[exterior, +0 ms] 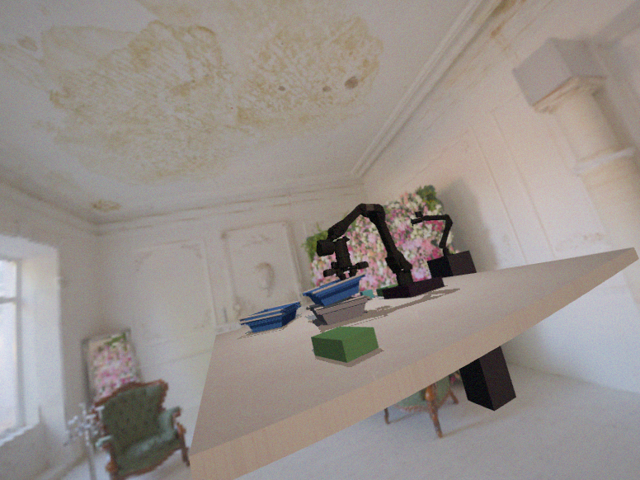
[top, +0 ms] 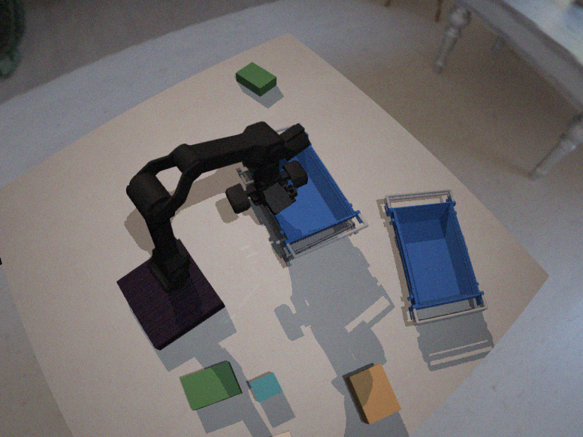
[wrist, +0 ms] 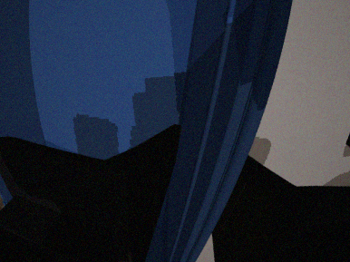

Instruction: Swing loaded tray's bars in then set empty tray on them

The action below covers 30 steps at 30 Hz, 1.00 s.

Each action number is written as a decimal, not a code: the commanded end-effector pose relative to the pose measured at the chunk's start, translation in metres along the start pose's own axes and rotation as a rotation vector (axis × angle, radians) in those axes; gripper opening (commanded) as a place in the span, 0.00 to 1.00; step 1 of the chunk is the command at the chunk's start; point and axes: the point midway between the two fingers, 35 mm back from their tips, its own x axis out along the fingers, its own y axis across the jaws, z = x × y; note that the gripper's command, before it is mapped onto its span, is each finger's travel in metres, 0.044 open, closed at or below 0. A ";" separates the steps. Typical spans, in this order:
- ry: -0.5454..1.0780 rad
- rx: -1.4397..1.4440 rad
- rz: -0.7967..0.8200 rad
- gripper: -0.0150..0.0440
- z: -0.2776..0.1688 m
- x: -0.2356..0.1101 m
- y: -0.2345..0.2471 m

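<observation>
My gripper (top: 274, 191) (exterior: 344, 272) (wrist: 192, 134) is shut on the left long wall of a blue empty tray (top: 311, 203) (exterior: 333, 289) (wrist: 102, 48). The tray hangs close over a grey tray (top: 286, 251) (exterior: 341, 311) and covers most of it. In the exterior view the blue tray sits slightly tilted; I cannot tell whether it touches the grey tray. The grey tray's load and bars are hidden. A second blue tray (top: 433, 261) (exterior: 270, 317) lies empty to the right, its wire bars (top: 418, 196) out over its ends.
A green block (top: 255, 77) (exterior: 344, 342) lies at the table's far side. A larger green block (top: 209, 384), a teal block (top: 265, 385) and an orange block (top: 374, 392) lie near the front edge. The arm's dark base (top: 167, 305) stands to the left.
</observation>
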 end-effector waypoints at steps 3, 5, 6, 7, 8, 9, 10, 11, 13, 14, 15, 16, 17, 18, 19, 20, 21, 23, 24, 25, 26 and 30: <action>0.001 0.002 -0.013 0.25 0.000 0.007 -0.003; 0.001 0.002 -0.013 0.25 0.000 0.010 -0.004; 0.001 0.002 -0.013 0.25 0.000 0.011 -0.004; 0.001 0.002 -0.013 0.25 0.000 0.013 -0.004; 0.001 0.002 -0.013 0.25 0.000 0.014 -0.004; 0.001 0.002 -0.013 0.25 0.000 0.014 -0.005; 0.001 0.002 -0.013 0.25 0.000 0.014 -0.005; 0.001 0.002 -0.013 0.25 0.000 0.014 -0.005; 0.001 0.002 -0.013 0.25 0.000 0.014 -0.005; 0.001 0.002 -0.013 0.25 0.000 0.014 -0.005; 0.001 0.002 -0.013 0.25 0.000 0.014 -0.005; 0.001 0.002 -0.013 0.25 0.000 0.014 -0.005; 0.001 0.002 -0.013 0.25 0.000 0.014 -0.005; 0.001 0.002 -0.013 0.25 0.000 0.014 -0.005; 0.001 0.002 -0.013 0.25 0.000 0.014 -0.005; 0.001 0.002 -0.013 0.25 0.000 0.014 -0.005; 0.001 0.002 -0.013 0.25 0.000 0.014 -0.005; 0.001 0.002 -0.013 0.25 0.000 0.014 -0.005; 0.001 0.002 -0.013 0.28 0.000 0.014 -0.005; 0.001 0.002 -0.013 0.30 0.000 0.014 -0.005; 0.001 0.002 -0.013 0.33 0.000 0.014 -0.005; 0.001 0.002 -0.013 0.43 0.000 0.014 -0.005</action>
